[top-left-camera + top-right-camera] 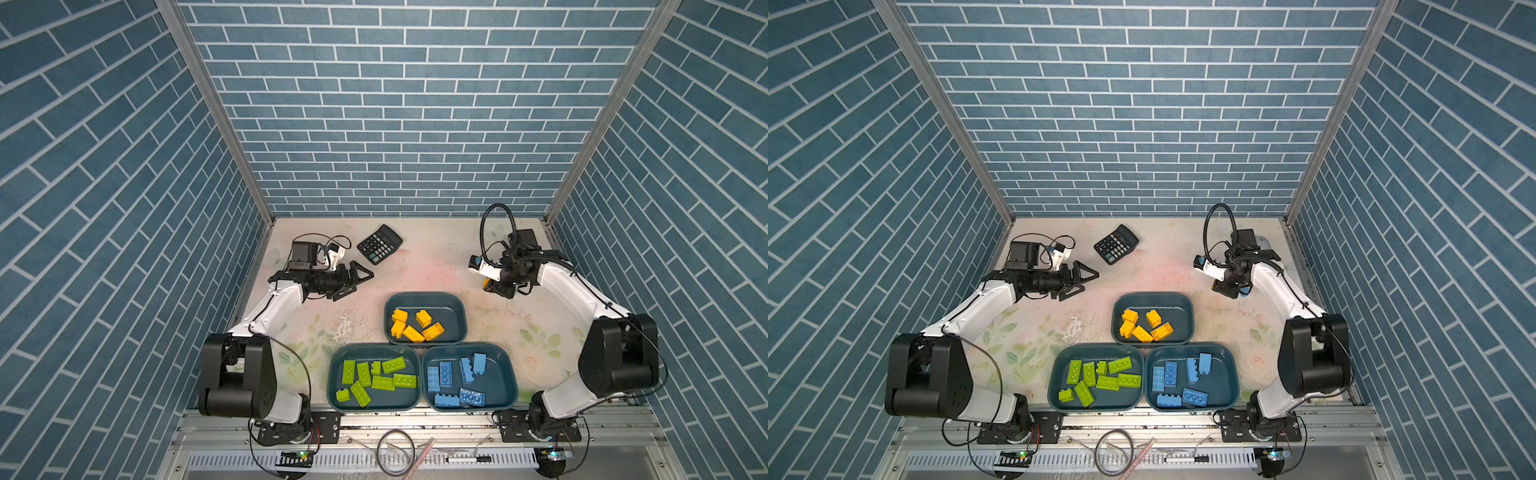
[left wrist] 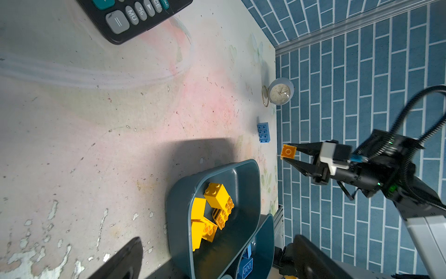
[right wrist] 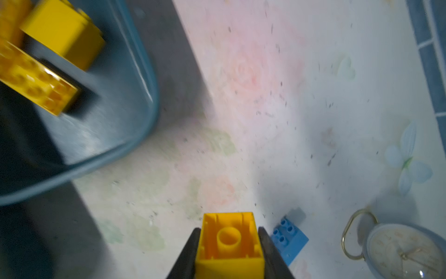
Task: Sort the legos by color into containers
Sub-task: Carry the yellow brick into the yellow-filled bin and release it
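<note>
Pinched a yellow brick (image 3: 229,241) in the right pincer (image 2: 292,154), just right of the yellow-brick tray (image 1: 424,296). Held the left pincer (image 1: 363,281) spread, left of that tray.

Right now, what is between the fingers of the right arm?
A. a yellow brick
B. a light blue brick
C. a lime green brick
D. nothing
A: in the right wrist view the right arm's fingers press on both sides of a yellow brick, whose hollow underside faces the camera; the blue brick lies free nearby.
</note>
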